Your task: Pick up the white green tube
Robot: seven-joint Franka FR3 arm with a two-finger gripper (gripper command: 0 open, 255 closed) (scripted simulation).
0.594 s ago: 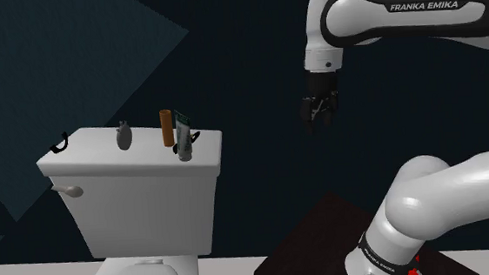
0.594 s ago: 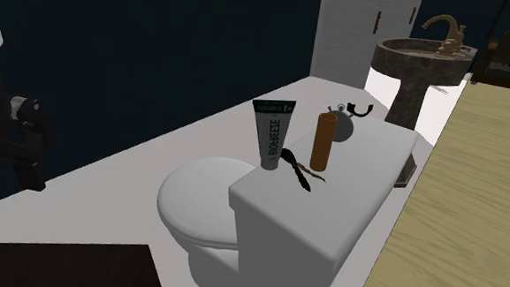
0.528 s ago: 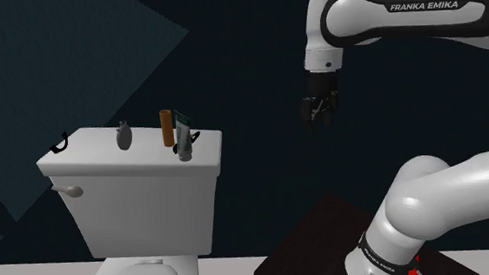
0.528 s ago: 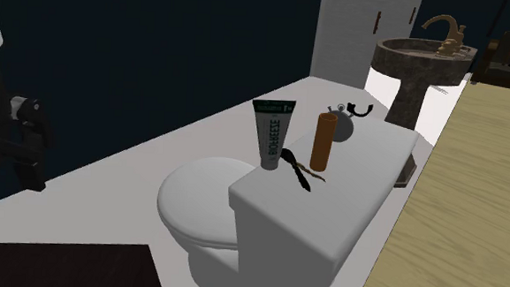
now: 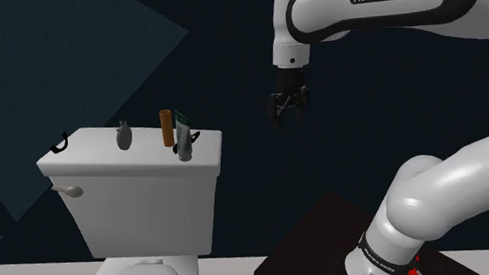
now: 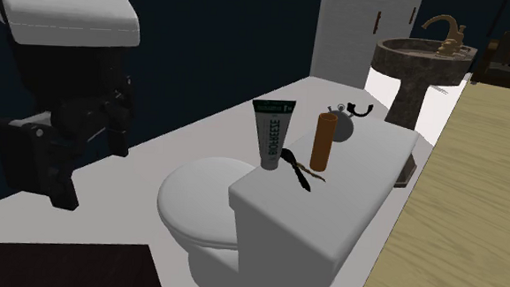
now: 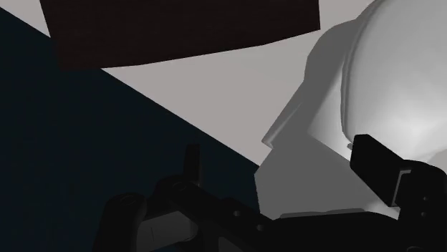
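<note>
Tube (image 6: pixel 272 134) stands upright on the toilet tank (image 6: pixel 352 200) just beside an orange cylinder (image 6: pixel 322 141), while the gripper (image 5: pixel 287 118), fingers apart and empty, hangs well apart from it.

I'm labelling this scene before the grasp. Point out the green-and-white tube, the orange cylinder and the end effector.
green-and-white tube (image 6: pixel 272 139), second exterior view, printed white body.
orange cylinder (image 6: pixel 322 143), second exterior view, mid-side.
end effector (image 5: pixel 287 118), shoulder view, between its fingertips.

The tube (image 6: pixel 272 137) is white with a green band, the cylinder (image 6: pixel 322 141) orange, the toilet (image 6: pixel 316 234) white.
</note>
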